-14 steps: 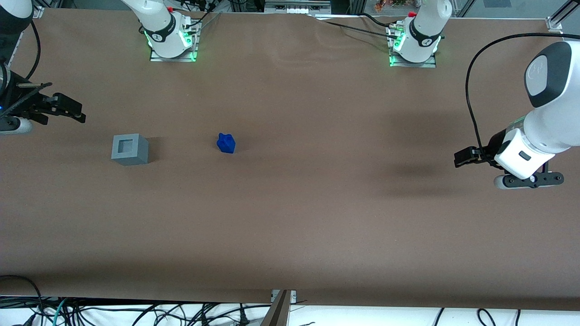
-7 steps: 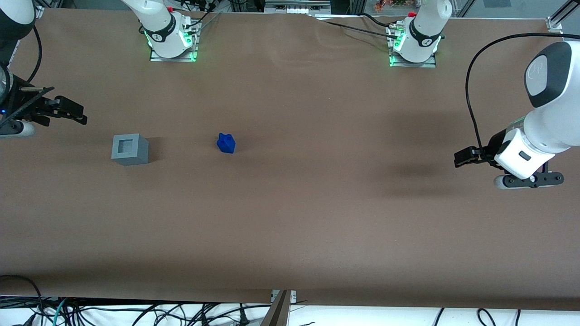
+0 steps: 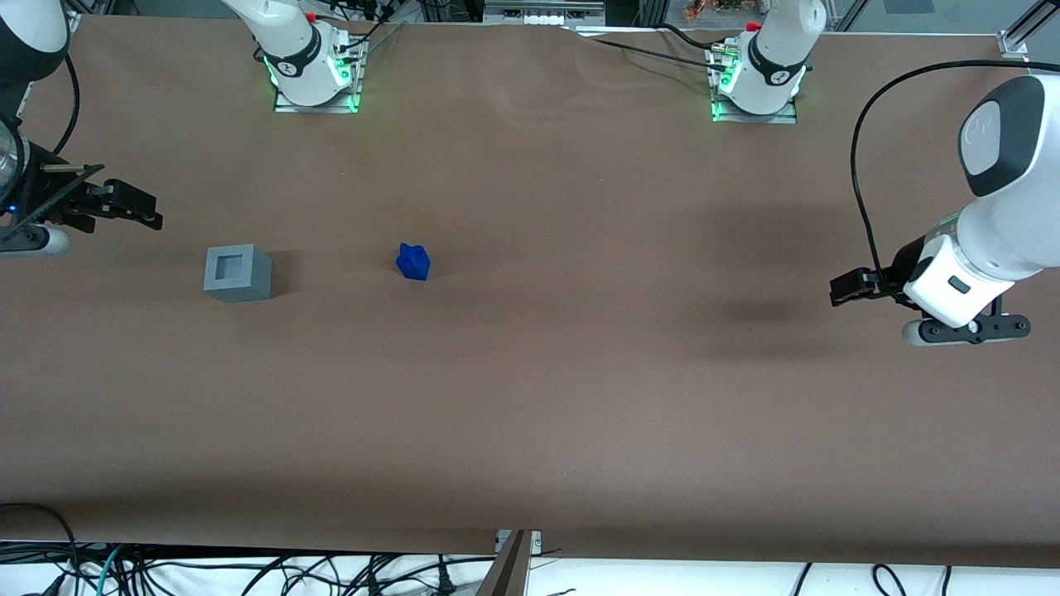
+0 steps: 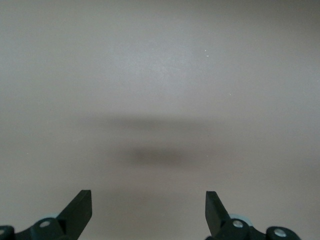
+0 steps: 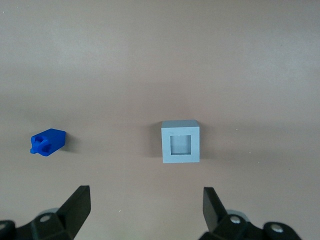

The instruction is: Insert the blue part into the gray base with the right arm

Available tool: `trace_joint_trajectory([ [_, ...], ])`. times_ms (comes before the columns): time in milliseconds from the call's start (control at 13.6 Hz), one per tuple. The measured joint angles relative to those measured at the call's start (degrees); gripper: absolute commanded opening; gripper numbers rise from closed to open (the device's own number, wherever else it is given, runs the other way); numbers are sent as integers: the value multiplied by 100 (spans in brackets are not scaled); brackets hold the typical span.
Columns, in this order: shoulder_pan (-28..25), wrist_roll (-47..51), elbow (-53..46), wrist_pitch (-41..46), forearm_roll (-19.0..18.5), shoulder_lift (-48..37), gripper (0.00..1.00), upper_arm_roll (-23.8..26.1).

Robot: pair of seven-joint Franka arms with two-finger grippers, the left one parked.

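The gripper [image 3: 137, 209] hangs above the table [image 3: 580, 397] at the working arm's end, its fingers spread wide with nothing between them, well apart from both task things. Seen from the front, the gray cube [image 3: 238, 273] lies at about 4 o'clock from the gripper and is the nearer of the 2; the blue part [image 3: 412, 261] lies farther along at roughly 3 to 4 o'clock, toward the parked arm's end. In the right wrist view the blue part [image 5: 48, 142] sits at 9 o'clock from the cube [image 5: 180, 142], well apart from it, so the reach need not pass the cube to get it.
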State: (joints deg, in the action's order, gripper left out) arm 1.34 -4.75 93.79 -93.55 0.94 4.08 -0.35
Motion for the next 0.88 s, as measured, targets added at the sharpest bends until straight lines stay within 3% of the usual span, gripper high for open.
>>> trace_joint_trajectory([
  [884, -79, 2, 6, 15, 0, 45, 99, 34],
])
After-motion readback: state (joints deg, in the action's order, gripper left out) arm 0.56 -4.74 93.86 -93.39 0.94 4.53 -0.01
